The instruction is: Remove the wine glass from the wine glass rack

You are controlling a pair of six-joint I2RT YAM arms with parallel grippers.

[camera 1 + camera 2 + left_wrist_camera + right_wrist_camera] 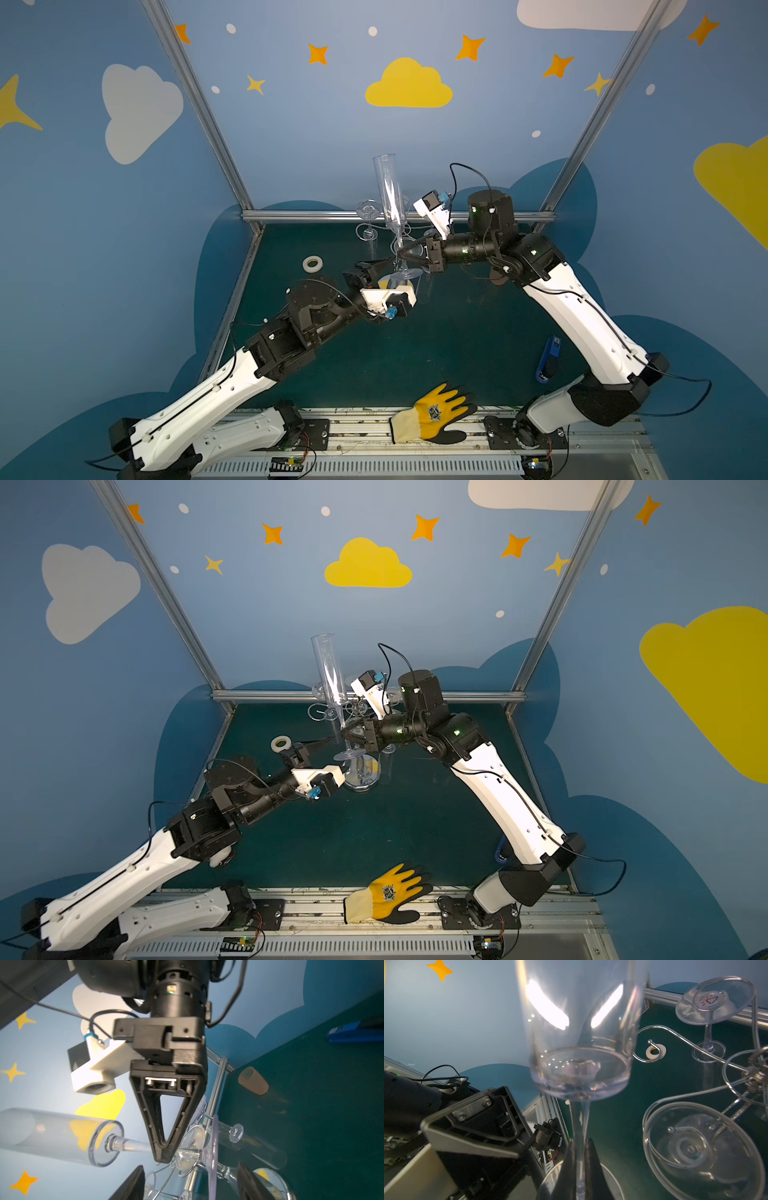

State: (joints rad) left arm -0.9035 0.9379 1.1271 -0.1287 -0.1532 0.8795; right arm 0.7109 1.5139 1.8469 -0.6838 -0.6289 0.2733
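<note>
The wine glass (388, 195) is a tall clear flute, upright and lifted apart from the rack's arms. My right gripper (401, 254) is shut on its thin stem (580, 1126), just above the round foot (406, 274). In the right wrist view the right gripper (580, 1172) pinches the stem from both sides. My left gripper (191, 1186) is open, its fingers standing on either side of the glass's foot (214, 1157) without touching it. The wine glass rack (675, 1034) is chrome wire with curled arms, and its mirrored round base (365, 785) stands under the glass.
Other clear glasses hang upside down on the rack, their feet (714, 1001) (691, 1147) caught in the spirals. A tape roll (312, 264) lies at the left, a blue stapler (548, 359) at the right, a yellow glove (436, 415) on the front rail and a brown cup (253, 1081) on the mat.
</note>
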